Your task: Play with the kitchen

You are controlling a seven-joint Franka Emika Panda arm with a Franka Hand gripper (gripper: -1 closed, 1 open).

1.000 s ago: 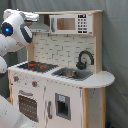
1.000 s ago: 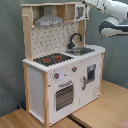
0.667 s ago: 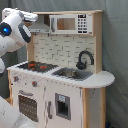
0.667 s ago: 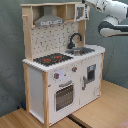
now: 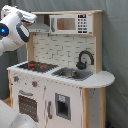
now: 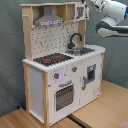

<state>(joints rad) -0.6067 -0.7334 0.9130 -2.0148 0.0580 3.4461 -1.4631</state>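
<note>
- The state of the jaws cannot be told: in the first exterior view the gripper shows at the top of the kitchen (image 5: 57, 80), but its fingers cannot be made out; in the second exterior view its fingers are out of the picture.
- In the first exterior view the arm reaches in from the first exterior view's left, up beside the grey hood (image 5: 39, 26); a blue light glows on its rounded joint.
- In the second exterior view the arm comes from the second exterior view's right, leaving the picture by the microwave (image 6: 81, 12) at the upper corner.
- The kitchen stands upright on wooden tabletops (image 6: 105, 107), in front of a grey backdrop (image 6: 10, 60).
- On its counter, the black-red hob (image 5: 34, 65) lies beside the sink (image 5: 72, 74), with the black faucet (image 5: 85, 59) curving over the sink.
- Below the hob is the oven door (image 6: 64, 96), shut, with knobs above it.
</note>
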